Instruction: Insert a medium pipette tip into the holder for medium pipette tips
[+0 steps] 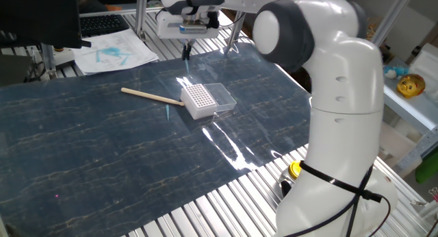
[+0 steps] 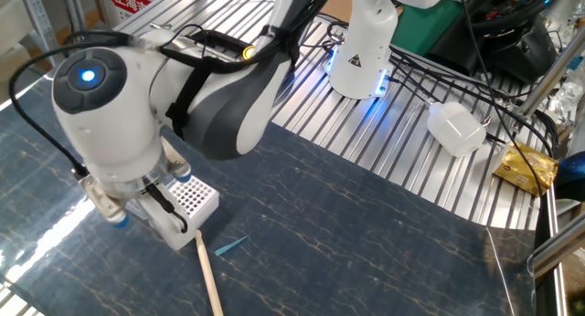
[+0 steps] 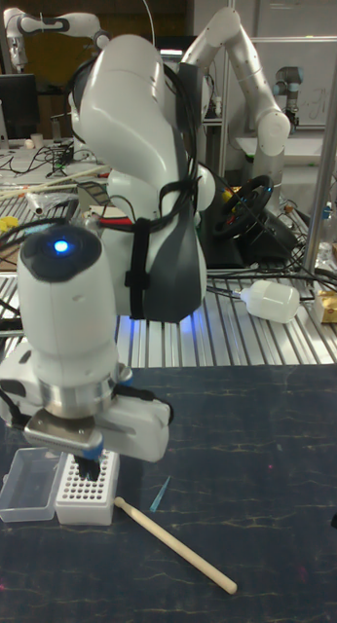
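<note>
The gripper (image 1: 185,51) hangs above the holder for medium pipette tips (image 1: 198,100), and its jaws are clenched on a medium pipette tip. Another medium pipette tip (image 2: 230,247) lies on the worktop (image 1: 102,155), just beside the wooden stick (image 1: 152,97). The risk is that the jaws catch the stick together with the tip. No tip is visible in the holder's holes.
</note>
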`<state>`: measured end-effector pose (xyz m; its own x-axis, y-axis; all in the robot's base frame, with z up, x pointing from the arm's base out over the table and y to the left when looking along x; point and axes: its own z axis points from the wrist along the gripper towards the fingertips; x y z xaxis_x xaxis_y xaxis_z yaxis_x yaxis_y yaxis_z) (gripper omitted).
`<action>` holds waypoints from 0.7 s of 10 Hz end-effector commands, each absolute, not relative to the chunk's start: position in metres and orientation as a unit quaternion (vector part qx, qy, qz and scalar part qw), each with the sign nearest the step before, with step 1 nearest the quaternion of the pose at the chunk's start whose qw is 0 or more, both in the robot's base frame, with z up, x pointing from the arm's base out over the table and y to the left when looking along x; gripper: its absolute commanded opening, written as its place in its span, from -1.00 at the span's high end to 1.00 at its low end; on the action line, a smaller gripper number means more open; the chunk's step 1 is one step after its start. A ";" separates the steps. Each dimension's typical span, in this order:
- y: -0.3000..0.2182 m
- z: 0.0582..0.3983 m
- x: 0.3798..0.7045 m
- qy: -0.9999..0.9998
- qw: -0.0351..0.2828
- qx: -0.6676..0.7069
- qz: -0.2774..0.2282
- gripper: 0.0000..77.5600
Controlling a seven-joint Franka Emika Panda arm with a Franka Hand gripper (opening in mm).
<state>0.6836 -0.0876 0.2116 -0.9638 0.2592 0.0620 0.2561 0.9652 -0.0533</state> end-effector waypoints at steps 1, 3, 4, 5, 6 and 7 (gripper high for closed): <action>-0.104 0.240 0.666 -0.992 -0.020 -0.124 0.029 0.97; -0.105 0.241 0.659 -0.991 -0.038 -0.124 0.039 0.97; -0.106 0.241 0.655 -0.991 -0.044 -0.121 0.048 0.97; -0.106 0.242 0.652 -0.990 -0.050 -0.122 0.049 0.97; -0.105 0.240 0.647 -0.989 -0.059 -0.123 0.051 0.97; -0.104 0.239 0.645 -0.989 -0.065 -0.125 0.054 0.97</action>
